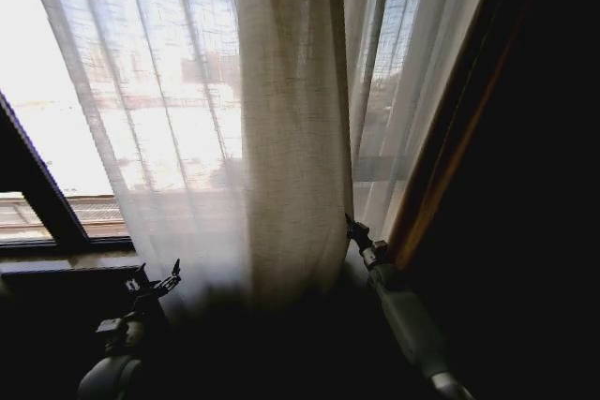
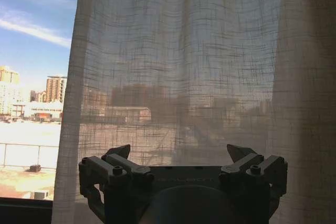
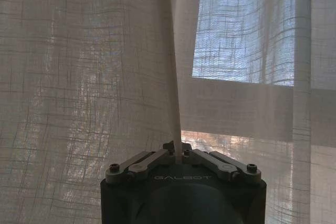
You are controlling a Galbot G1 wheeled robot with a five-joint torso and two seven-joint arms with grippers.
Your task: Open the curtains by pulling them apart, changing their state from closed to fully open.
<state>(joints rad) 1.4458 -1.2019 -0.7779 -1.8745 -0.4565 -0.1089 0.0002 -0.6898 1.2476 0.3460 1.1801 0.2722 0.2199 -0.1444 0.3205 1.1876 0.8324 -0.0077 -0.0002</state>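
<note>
Closest, the right tool (image 3: pixel 178 157) pinches a curtain (image 1: pixel 281 138) fold at the panel's inner edge, ready to drag it aside, while the left tool (image 2: pixel 178 156) waits open, facing the sheer fabric by the window's left.

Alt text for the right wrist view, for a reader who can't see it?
The right gripper is shut on a fold of the sheer curtain. Beyond the fold, a window shows through a thinner layer of fabric.
</note>
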